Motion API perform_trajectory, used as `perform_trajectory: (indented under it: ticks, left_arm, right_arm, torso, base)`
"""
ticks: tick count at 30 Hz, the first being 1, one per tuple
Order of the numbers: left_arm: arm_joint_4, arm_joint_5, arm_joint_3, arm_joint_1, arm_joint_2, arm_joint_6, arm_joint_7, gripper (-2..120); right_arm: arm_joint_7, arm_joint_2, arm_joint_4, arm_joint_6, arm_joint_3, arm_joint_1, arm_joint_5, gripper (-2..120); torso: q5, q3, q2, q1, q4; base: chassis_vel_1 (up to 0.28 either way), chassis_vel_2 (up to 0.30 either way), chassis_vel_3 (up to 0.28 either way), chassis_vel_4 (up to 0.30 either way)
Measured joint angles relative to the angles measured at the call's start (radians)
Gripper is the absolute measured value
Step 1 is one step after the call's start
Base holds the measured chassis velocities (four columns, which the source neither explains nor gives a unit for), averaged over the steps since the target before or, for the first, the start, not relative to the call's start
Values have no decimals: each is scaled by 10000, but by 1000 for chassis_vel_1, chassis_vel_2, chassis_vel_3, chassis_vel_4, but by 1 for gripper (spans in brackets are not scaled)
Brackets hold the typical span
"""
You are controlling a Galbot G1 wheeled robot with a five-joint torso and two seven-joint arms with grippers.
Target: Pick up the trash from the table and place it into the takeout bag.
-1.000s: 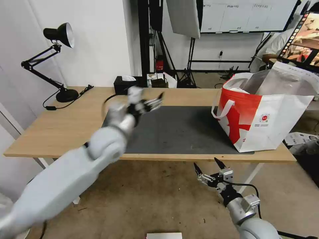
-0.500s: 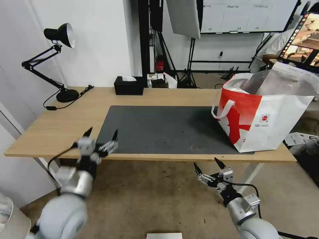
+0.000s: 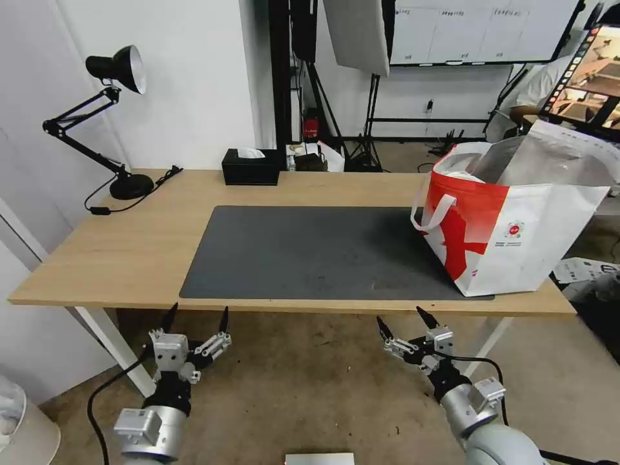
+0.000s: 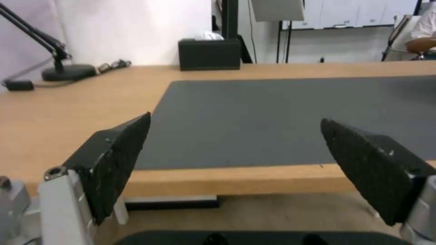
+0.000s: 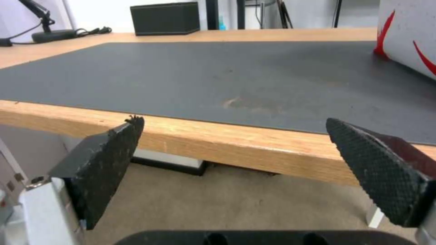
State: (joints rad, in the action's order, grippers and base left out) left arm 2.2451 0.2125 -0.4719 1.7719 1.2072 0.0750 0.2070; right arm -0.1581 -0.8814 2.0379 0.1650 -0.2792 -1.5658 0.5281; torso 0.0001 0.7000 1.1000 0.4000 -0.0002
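The table [image 3: 129, 245], a long light-wood desktop on white legs, spans the head view, with its dark grey mat [image 3: 310, 252] lying bare across the middle. At the mat's right end stands the takeout bag [image 3: 516, 219], upright with its mouth open, the silver lining showing inside and something white resting just under the rim; its front carries a small round red logo [image 3: 514, 228] with a line of tiny print beneath, too small to read. None of the trash lies on the desktop. At the far edge sit the black tissue box [image 3: 250, 168] with a white tissue poking up, and on the left a black desk lamp [image 3: 116, 68] whose cord trails along the wood. A second ago the left arm stretched up over the mat's left part; half a second ago it was at the table's front edge; now the left gripper [image 3: 197, 320] sits below that edge, in front of the table, fingers pointing up and spread apart, holding nothing. The right gripper [image 3: 403, 320] has kept its place below the front edge near the bag, fingers likewise splayed and empty.
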Motion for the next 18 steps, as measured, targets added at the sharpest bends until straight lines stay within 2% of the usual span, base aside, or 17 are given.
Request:
perform_trajectory:
  ticks: [18]
  left_arm:
    - [-129,176,79,-132,-15,-83,-49,100]
  right_arm:
    - [0,0,0,0,0,0,0,100]
  torso:
    - [-1,0,0,0,2]
  base:
    - [0,0,0,0]
